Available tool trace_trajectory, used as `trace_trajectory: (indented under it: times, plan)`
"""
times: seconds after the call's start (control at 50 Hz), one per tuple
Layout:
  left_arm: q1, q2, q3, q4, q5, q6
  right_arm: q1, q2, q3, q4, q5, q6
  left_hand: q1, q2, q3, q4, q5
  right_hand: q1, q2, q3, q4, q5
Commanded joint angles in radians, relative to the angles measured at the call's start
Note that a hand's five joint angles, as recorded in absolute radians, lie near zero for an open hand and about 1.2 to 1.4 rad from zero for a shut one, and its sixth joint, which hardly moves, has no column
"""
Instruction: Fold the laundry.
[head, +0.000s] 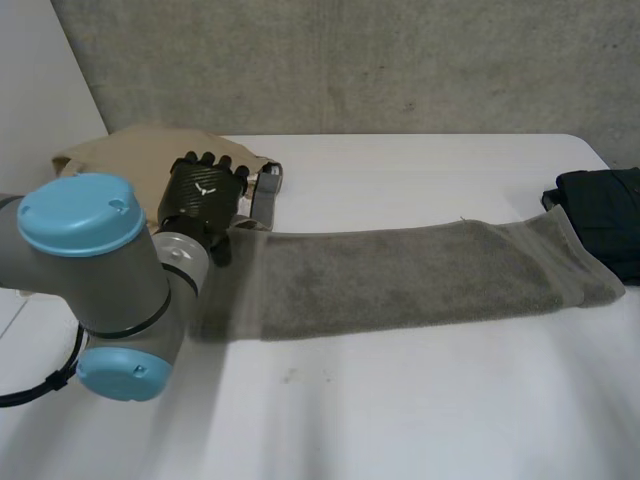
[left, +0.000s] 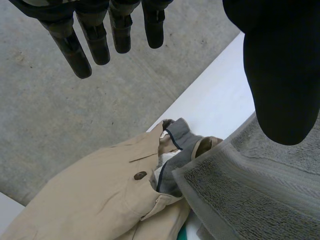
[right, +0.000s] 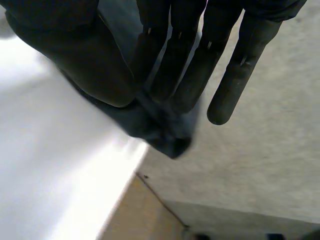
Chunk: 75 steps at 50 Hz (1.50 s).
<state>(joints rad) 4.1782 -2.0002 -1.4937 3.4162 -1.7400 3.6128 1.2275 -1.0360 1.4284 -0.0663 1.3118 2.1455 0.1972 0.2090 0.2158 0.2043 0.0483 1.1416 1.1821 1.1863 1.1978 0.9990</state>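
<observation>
Grey terry, the towel (head: 400, 275) lies flat on the white bench (head: 420, 400) as one long, narrow strip. One end sits beneath the left robot hand (head: 205, 190). The strip runs away from that hand across the bench, and its other end stops just beside a dark garment (head: 600, 220) at the bench's edge.

The left robot hand hangs palm-down above the towel's hemmed end. In its wrist view the fingers (left: 70, 47) are straight and spread, with the thumb well apart from them. Nothing lies between them, so the hand is wide open and has hold of nothing.

Below its palm, just past the towel's end, a beige garment (left: 90, 195) lies crumpled with a dark button showing. The beige garment's own grey waistband lining (left: 182, 137) is bunched next to the towel.

The right robot hand (right: 100, 65) is at the dark garment. In its wrist view the thumb and the nearer fingers close together on a fold of that dark cloth and pinch it at the bench's edge. An outer finger sticks out straight, clear of the cloth.

The left arm (head: 90, 270), grey with light-blue caps, leads up to its hand from the bench's near side. A rough concrete wall (head: 350, 60) stands beyond the bench, past the fingertips of the left robot hand.
</observation>
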Motion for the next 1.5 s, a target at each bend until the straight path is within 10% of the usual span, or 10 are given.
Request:
trace_trajectory:
  times: [0.02, 0.1, 0.12, 0.16, 0.68, 0.78, 0.98, 1.12, 1.5]
  plan:
    - [0.008, 0.038, -0.048, 0.0, 0.014, -0.042, 0.038, -0.042, 0.003, -0.009, -0.019, 0.004, -0.023, -0.034, -0.041, -0.03, -0.048, 0.255, 0.214, 0.21, 0.198, 0.223]
    - [0.01, 0.069, -0.069, 0.0, 0.017, -0.059, 0.154, -0.081, 0.015, -0.009, -0.039, 0.068, -0.023, -0.034, -0.041, -0.03, -0.048, 0.139, 0.099, 0.095, 0.083, 0.107]
    - [0.01, 0.074, -0.071, 0.0, 0.017, -0.062, 0.188, -0.085, 0.021, -0.004, -0.048, 0.103, -0.023, -0.034, -0.041, -0.03, -0.048, -0.495, -0.536, -0.54, -0.552, -0.527]
    - [0.01, 0.083, -0.076, 0.0, 0.017, -0.069, 0.21, -0.091, 0.032, -0.004, -0.058, 0.145, -0.023, -0.034, -0.041, -0.03, -0.048, -0.771, -0.812, -0.816, -0.828, -0.803]
    - [-0.001, 0.084, -0.076, 0.005, 0.053, -0.106, 0.104, 0.05, 0.104, -0.095, -0.163, 0.137, -0.023, -0.034, -0.041, -0.03, -0.048, -0.549, -0.59, -0.594, -0.605, -0.581]
    - [0.0, 0.084, -0.076, 0.009, 0.053, -0.109, 0.101, 0.085, 0.089, -0.121, -0.161, 0.142, -0.023, -0.034, -0.041, -0.03, -0.048, 0.254, 0.213, 0.209, 0.197, 0.222]
    - [0.0, 0.084, -0.079, 0.02, 0.053, -0.109, 0.033, 0.082, 0.078, -0.101, -0.167, 0.146, -0.023, -0.034, -0.041, -0.03, -0.048, 0.255, 0.214, 0.21, 0.198, 0.223]
    - [-0.003, 0.087, -0.079, 0.02, 0.053, -0.111, 0.032, 0.05, 0.113, -0.056, -0.25, 0.215, -0.023, -0.034, -0.041, -0.03, -0.048, -0.487, -0.527, -0.532, -0.543, -0.519]
    - [-0.004, 0.092, -0.1, 0.02, 0.056, -0.155, 0.04, 0.094, 0.077, -0.072, -0.295, 0.24, -0.023, -0.034, -0.041, -0.03, -0.048, -0.411, -0.451, -0.456, -0.467, -0.443]
